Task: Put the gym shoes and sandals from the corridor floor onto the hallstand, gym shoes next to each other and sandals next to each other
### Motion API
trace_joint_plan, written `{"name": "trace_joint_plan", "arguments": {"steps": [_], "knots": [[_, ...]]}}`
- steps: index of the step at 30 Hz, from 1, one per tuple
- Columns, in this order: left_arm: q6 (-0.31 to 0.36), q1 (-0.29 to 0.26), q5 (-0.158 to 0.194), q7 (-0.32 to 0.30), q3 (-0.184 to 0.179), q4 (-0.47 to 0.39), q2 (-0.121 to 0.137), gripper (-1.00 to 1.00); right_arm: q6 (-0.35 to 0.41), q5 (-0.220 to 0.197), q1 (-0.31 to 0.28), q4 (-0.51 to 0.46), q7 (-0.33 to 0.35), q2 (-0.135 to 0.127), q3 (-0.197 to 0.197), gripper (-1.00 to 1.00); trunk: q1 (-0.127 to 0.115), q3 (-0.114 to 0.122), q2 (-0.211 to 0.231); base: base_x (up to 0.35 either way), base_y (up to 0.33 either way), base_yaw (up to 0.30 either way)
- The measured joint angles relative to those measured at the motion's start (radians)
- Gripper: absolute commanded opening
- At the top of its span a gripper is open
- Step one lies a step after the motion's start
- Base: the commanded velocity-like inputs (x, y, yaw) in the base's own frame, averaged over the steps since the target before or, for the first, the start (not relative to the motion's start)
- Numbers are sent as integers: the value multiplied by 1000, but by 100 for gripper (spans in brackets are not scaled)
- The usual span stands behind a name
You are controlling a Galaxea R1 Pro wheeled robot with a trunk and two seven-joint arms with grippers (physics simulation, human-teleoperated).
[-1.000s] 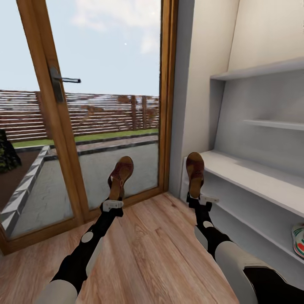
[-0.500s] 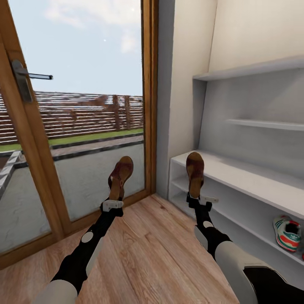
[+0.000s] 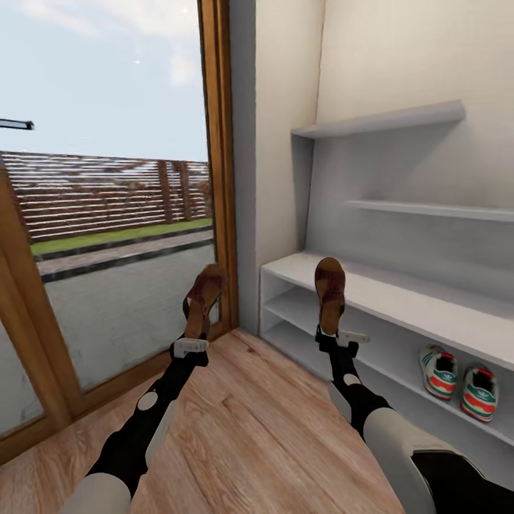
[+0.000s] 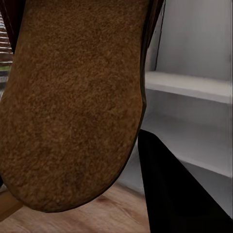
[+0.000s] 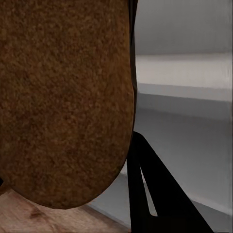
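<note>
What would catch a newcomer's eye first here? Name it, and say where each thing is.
Each arm holds up a brown sandal: the left gripper carries the left sandal in front of the glass door, the right gripper carries the right sandal before the hallstand. Next come the two gym shoes, side by side on the hallstand's lower shelf at the right. Below lies the wood-plank corridor floor.

The hallstand (image 3: 400, 300) ran off the right edge of the head view, its far end unseen. Each sandal (image 4: 73, 102) (image 5: 65, 97) blocked most of its wrist view, with a black finger showing at the right. The door handle (image 3: 16, 124) was cut off at the left edge.
</note>
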Motion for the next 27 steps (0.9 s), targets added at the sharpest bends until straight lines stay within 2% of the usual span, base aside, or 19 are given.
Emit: {"name": "trace_joint_plan", "arguments": {"steps": [5, 15, 27], "knots": [[0, 0, 0, 0, 0, 0, 0, -100, 0, 1, 0, 0, 1, 0, 1, -100, 0, 0, 0, 46, 173, -272], [0, 0, 0, 0, 0, 0, 0, -100, 0, 2, 0, 0, 0, 0, 0, -100, 0, 0, 0, 19, 22, -272], [0, 0, 0, 0, 0, 0, 0, -100, 0, 2, 0, 0, 0, 0, 0, -100, 0, 0, 0, 220, 215, -272]]}}
